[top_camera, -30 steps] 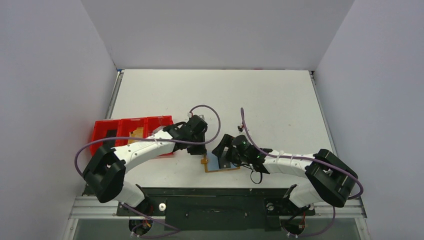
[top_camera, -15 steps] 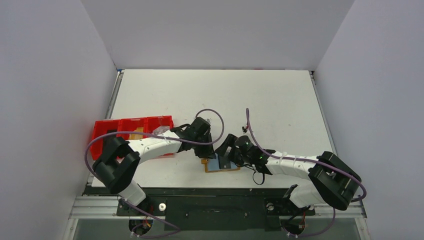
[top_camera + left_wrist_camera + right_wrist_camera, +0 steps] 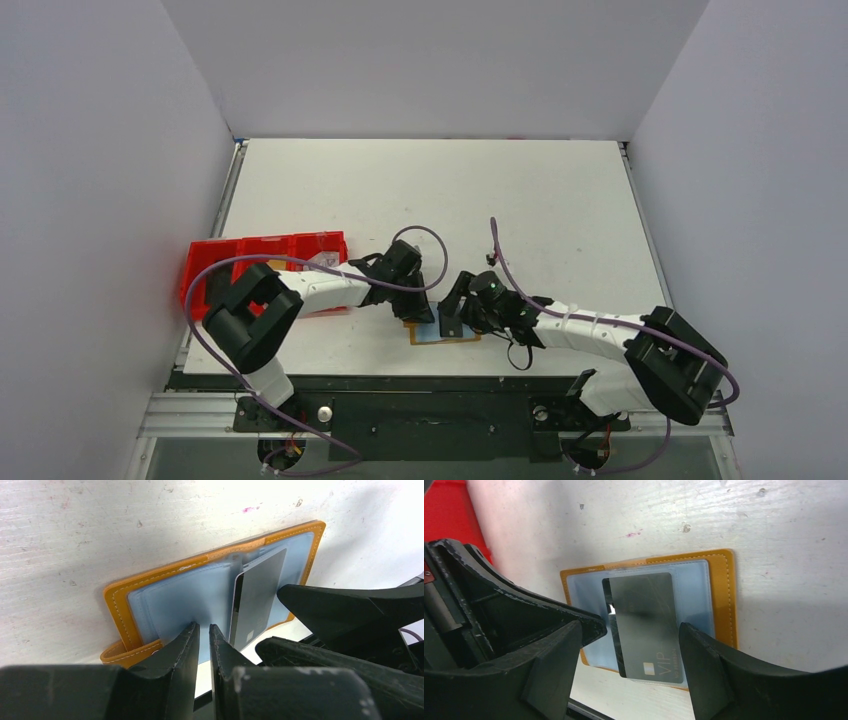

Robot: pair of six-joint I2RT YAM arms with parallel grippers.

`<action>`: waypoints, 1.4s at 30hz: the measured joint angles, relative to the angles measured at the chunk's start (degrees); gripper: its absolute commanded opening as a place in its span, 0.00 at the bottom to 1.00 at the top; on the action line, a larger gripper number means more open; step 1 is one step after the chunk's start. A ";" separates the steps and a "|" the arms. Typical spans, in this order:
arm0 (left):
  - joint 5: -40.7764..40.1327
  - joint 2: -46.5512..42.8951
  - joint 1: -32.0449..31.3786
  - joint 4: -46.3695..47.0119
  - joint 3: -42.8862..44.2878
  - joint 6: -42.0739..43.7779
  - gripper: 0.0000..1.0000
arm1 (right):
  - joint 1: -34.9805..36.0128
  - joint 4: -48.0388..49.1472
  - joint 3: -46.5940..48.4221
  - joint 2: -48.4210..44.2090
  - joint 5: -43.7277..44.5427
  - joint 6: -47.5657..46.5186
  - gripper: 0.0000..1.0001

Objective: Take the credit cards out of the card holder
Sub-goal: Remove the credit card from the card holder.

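Note:
The card holder [image 3: 446, 332] lies open near the table's front edge, tan leather with a pale blue lining [image 3: 117, 605] [image 3: 724, 595]. A dark grey credit card [image 3: 646, 620] marked VIP sticks partway out of a pocket toward the front edge [image 3: 257, 595]; a second dark card edge shows beneath it. My left gripper [image 3: 204, 626] [image 3: 420, 312] stands shut, a thin slit between its jaws, tips down on the blue lining left of the card. My right gripper [image 3: 631, 630] [image 3: 450, 318] is open, one finger on each side of the card, not touching it.
A red compartmented tray [image 3: 262, 262] [image 3: 444, 510] stands to the left, behind the left arm. The table's front edge and the black base rail [image 3: 430, 395] run just below the holder. The two grippers sit almost against each other over the holder.
The left arm swung right and down, bringing its gripper onto the holder's left part. The right gripper edged closer over the card and its jaws narrowed a little.

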 measured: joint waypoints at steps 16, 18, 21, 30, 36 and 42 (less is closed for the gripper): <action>1.27 0.44 0.13 1.22 0.00 -0.35 0.12 | 1.03 -7.54 1.70 1.38 2.73 -2.69 0.18; 1.51 0.42 0.33 1.53 -0.02 -0.44 0.12 | 1.09 -7.45 1.97 1.99 2.80 -2.71 0.15; 2.40 0.37 0.81 3.06 -0.83 -0.92 0.13 | 1.09 -7.26 2.08 2.45 2.84 -2.67 0.13; 4.85 -0.22 1.66 7.65 -3.80 -3.08 0.13 | 1.09 -6.73 2.21 3.08 3.02 -2.67 0.10; 4.76 -2.40 2.32 7.65 -5.44 -3.32 0.13 | 1.09 -5.92 2.21 3.61 3.02 -2.54 0.08; 4.39 -5.22 3.06 7.37 -6.01 -3.04 0.13 | 1.16 -4.26 2.21 4.44 2.99 -2.23 0.06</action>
